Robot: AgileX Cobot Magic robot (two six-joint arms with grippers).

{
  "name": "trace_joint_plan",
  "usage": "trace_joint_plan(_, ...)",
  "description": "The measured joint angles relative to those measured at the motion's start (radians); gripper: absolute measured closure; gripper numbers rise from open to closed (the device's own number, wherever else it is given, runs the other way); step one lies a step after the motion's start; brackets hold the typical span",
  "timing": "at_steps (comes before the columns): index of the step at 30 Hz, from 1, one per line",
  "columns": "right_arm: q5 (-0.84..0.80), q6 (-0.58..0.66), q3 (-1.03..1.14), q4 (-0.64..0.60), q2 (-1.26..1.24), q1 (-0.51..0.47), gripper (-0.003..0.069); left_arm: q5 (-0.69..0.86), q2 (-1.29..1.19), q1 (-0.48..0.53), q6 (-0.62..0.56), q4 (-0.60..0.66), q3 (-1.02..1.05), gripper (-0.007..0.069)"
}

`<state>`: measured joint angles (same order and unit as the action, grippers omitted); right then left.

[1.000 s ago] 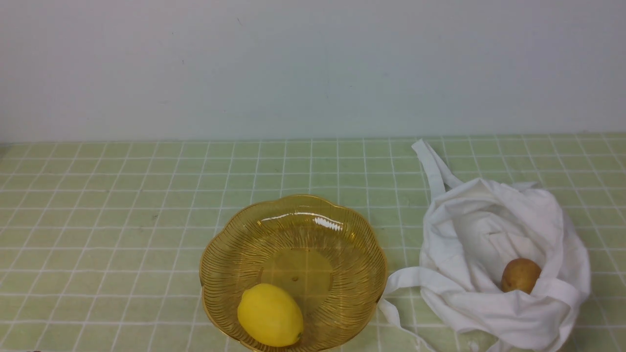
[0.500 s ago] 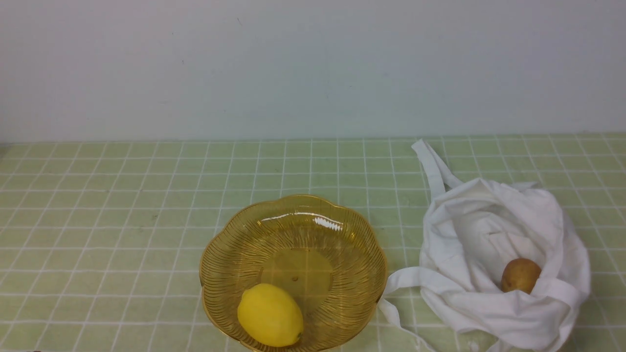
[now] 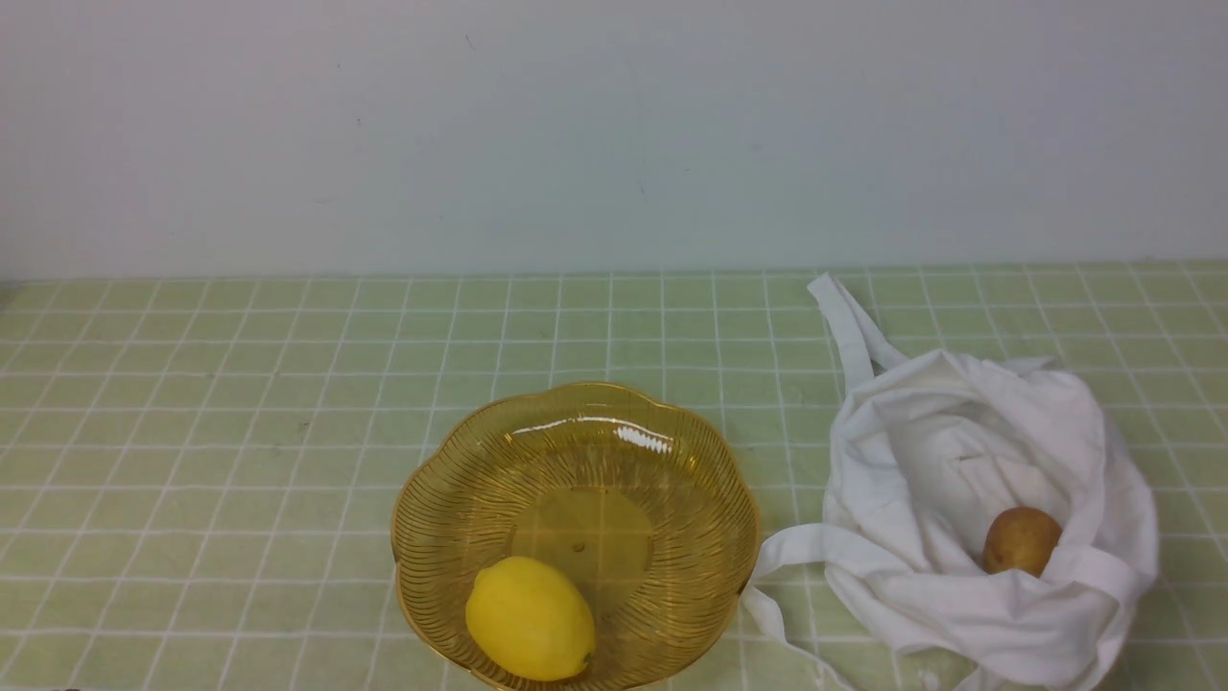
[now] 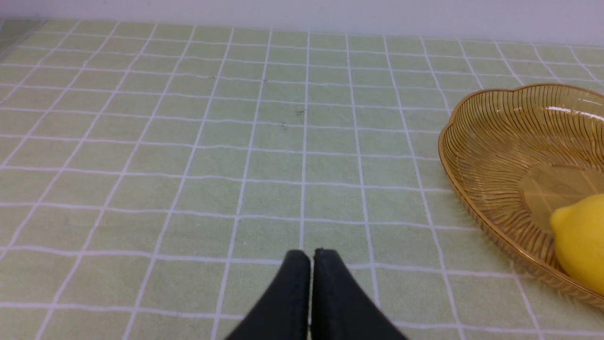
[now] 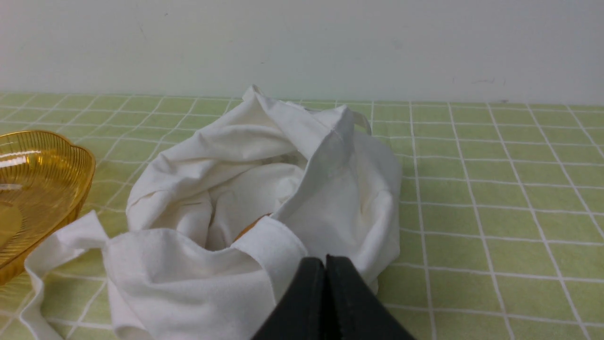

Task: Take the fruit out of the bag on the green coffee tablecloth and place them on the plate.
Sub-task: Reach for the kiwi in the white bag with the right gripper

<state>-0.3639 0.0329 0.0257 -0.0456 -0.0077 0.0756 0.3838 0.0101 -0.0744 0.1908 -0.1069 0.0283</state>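
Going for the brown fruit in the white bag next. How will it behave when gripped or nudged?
The fruit is egg-shaped, so it will probably roll if nudged off-centre. It sits in soft folds of the bag, which likely give way rather than brace it. It looks small, probably light; the strap crossing in front may snag.

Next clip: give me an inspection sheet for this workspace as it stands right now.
Surface: green coffee tablecloth, white grid, lying flat.
Job's things: fruit lies inside the open bag, on the robot's right; plate sits left of the bag and holds only a lemon.
Clutter: nothing seen.
Grippers: left gripper shut, empty, over bare cloth; right gripper shut, empty, facing the bag.
Cables: nothing seen.
Surroundings: plain pale wall behind the table.
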Motion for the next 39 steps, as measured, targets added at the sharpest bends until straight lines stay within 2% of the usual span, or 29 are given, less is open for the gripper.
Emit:
trace_joint_plan(4,0.001,-0.004,0.000,-0.012,0.000,0.000,0.0674,0.000,0.000,0.000,0.000,0.000,0.000,0.0632)
trace_joint_plan(7,0.026,-0.083,0.002,-0.160,0.000,0.000,0.0674,0.000,0.000,0.000,0.000,0.000,0.000,0.0632)
trace_joint_plan(11,0.118,-0.170,0.004,-0.436,0.000,0.000,0.0674,0.000,0.000,0.000,0.000,0.000,0.000,0.0632)
trace_joint_plan(15,0.134,-0.172,0.004,-0.549,0.000,0.000,0.0674,0.000,0.000,0.000,0.000,0.000,0.000,0.0632)
trace_joint_plan(24,0.192,-0.112,0.004,-0.581,0.000,0.000,0.0674,0.000,0.000,0.000,0.000,0.000,0.000,0.0632)
trace_joint_plan(33,0.383,-0.001,0.004,-0.580,0.000,0.000,0.0674,0.000,0.000,0.000,0.000,0.000,0.000,0.0632)
trace_joint_plan(39,0.448,0.041,0.004,-0.580,0.000,0.000,0.0674,0.000,0.000,0.000,0.000,0.000,0.000,0.0632)
